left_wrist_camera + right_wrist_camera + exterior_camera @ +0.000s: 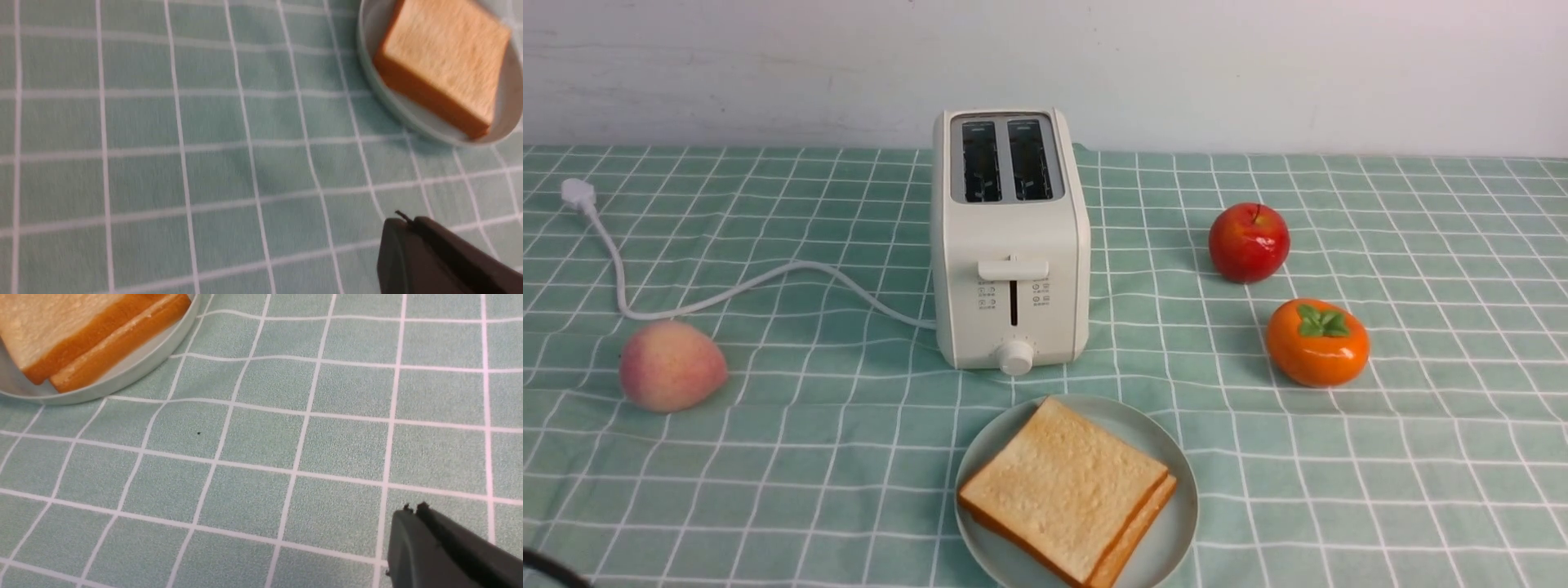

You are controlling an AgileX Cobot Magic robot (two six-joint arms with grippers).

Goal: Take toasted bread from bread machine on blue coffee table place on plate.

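two slices: toasted bread (1066, 488) lies stacked on the plate (1176, 531), in front of the bread machine (1010, 245)
slots: both look empty
left claw (402, 222): closed, holding nothing
right claw (412, 509): closed, empty, above the desk (1421, 457)
advice: keep both arms clear of the plate; task seems done

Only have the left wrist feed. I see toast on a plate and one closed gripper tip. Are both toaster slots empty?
Observer: Yes. In the front view both slots of the toaster look dark and empty, lever up.
Operator: One slice on the plate or two?
Observer: Two. The right wrist view shows a second slice under the top slice, offset, both on the plate.
Operator: Right gripper state?
Observer: The right gripper is shut and holds nothing, above bare cloth beside the plate.
Operator: Anything else on the table?
Observer: A peach on the robot's left, an apple and a persimmon on its right.
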